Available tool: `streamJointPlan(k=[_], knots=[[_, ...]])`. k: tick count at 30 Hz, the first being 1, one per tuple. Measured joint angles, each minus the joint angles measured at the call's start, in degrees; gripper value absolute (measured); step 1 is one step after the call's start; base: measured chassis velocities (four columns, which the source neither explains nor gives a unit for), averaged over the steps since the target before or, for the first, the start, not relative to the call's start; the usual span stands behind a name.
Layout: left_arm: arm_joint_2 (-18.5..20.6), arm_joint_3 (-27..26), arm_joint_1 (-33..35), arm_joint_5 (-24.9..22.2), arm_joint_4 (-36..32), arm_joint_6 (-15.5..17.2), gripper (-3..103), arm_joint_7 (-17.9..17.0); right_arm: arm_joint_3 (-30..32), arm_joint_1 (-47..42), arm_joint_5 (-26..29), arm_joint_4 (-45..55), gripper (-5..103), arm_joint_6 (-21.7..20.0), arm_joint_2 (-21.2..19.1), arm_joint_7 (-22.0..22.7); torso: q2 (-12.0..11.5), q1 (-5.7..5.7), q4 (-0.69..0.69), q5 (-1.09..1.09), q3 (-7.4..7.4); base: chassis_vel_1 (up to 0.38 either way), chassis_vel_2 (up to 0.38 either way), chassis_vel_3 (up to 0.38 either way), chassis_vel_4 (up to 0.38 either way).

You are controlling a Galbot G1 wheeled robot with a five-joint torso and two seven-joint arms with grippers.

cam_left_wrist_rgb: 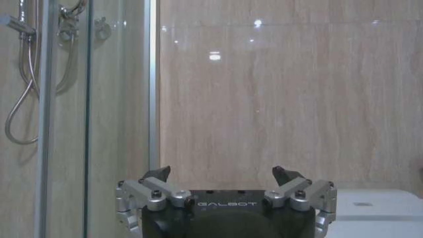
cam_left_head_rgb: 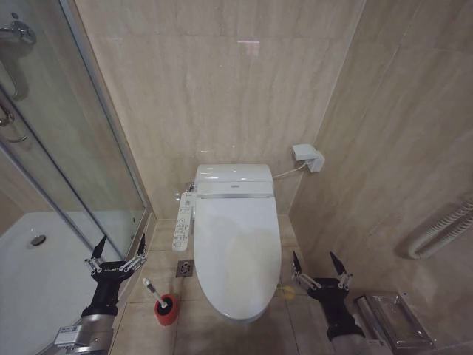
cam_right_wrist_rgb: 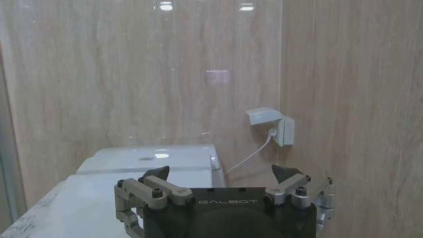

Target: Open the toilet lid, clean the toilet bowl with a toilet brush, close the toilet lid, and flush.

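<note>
toilet lid [cam_left_head_rgb: 236, 255]: shut flat over the bowl, against the back wall.
toilet brush [cam_left_head_rgb: 151, 290]: standing in its red holder [cam_left_head_rgb: 167, 310] on the floor, just left of the toilet.
left gripper [cam_left_head_rgb: 117, 249]: fingers spread, empty, near the shower glass [cam_left_head_rgb: 66, 133].
right gripper [cam_left_head_rgb: 320, 265]: fingers spread, empty, right of the toilet.

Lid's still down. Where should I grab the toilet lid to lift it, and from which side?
Take the toilet lid at its front rim, nearest the robot, probably coming low from the front-right with the open right hand beside it. The hinge sits at the tank end, so the front edge swings up easiest.
</note>
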Motion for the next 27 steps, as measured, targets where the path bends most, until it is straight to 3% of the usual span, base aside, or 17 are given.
streamJointPlan(k=[16, 27], knots=[[0.0, 0.0, 0.0, 0.0, 0.0, 0.0, 100, 0.0, -0.7, -3.3, -3.1, -9.3, 100, 7.7, 2.6, -2.6, 0.0, -0.01, 0.00, 0.00, 0.00, 0.000, 0.000, 0.000, 0.000], [0.0, 0.0, 0.0, 0.0, 0.0, 0.0, 100, 0.0, -0.2, -2.6, -3.2, -13.4, 100, 8.3, 0.7, -3.3, 0.0, 0.00, 0.01, 0.00, 0.00, 0.000, 0.000, 0.000, 0.000]])
